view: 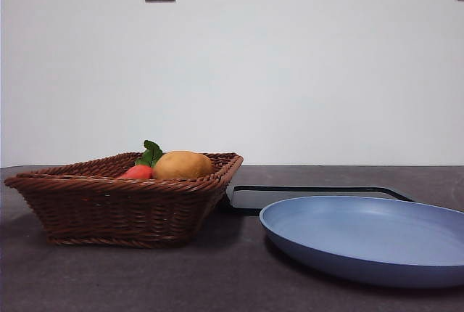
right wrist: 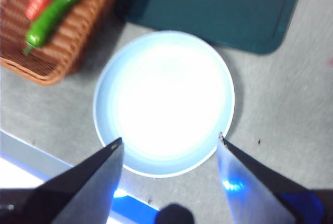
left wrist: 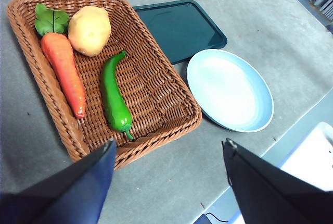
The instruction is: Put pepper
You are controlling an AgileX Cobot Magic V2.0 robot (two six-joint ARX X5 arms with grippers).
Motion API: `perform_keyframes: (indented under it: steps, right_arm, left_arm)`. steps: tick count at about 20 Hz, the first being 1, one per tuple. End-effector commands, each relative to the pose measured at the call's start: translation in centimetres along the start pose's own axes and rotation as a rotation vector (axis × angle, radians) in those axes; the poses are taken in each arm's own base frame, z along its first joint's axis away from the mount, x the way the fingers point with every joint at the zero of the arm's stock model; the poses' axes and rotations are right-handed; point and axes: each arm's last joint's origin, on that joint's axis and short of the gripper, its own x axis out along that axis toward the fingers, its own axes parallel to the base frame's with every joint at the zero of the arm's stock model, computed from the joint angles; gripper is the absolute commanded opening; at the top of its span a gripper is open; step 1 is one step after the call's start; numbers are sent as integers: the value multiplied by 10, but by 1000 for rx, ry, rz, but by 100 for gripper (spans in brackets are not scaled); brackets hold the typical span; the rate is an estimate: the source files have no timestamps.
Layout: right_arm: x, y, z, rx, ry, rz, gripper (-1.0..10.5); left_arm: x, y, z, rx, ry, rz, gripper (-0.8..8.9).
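pepper lies in the wicker basket, both hands wide and empty above the tabletop

the pepper [left wrist: 114,99] lies on the floor of the brown wicker basket [left wrist: 171,96], its stem end toward the basket's near rim in the left wrist view and its pointed tip toward the potato [left wrist: 89,30]. it is glossy green and slightly curved. just beside it, roughly parallel, lies an orange carrot [left wrist: 65,73] with green leaves [left wrist: 51,20] at its thick end; the two do not appear to touch. the potato sits near the leaves, in the basket's far corner.

in the front view the basket [view: 116,207] stands on the dark tabletop [view: 217,276], and only the potato [view: 181,165], a bit of the carrot [view: 138,173] and the leaves [view: 151,154] rise above its rim; the pepper is hidden behind the wall.

beside the basket lies a dark green tray [left wrist: 179,28], one edge touching or slightly under the basket's side. the blue plate [left wrist: 229,89] sits bare near both, close to the tray's corner.

the left hand [left wrist: 169,153] hangs above the basket's near edge, jaws spread wide with nothing between them. the right hand [right wrist: 169,143] hangs over the plate [right wrist: 164,101], jaws also spread wide and holding nothing; the pepper [right wrist: 54,15] shows at a corner of that blurred view. neither arm shows in the front view.
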Motion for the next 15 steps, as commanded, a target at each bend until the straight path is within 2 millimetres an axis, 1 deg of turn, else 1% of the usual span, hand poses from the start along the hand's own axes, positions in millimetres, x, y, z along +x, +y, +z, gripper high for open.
perform_keyframes:
  steps: [1,5,8,11,12,15]
  right_arm:
    - [16,-7,13,20,43,2,312]
    - [59,-24,30,53,146,10,312]
    - [94,-39,37,63,230,12,311]
    - [123,-52,38,73,307,-54,311]
    - [132,-56,37,75,331,-52,311]
    - [152,-63,36,87,370,-48,309]
  left_arm:
    - [-2,-2,5,29,-17,-4,362]
    - [-2,-2,5,29,-16,-5,362]
    - [-2,-2,5,27,-15,-5,362]
    - [-2,-2,5,27,-15,-5,362]
    - [-2,-2,5,27,-15,-5,362]
    - [-2,-2,5,27,-15,-5,362]
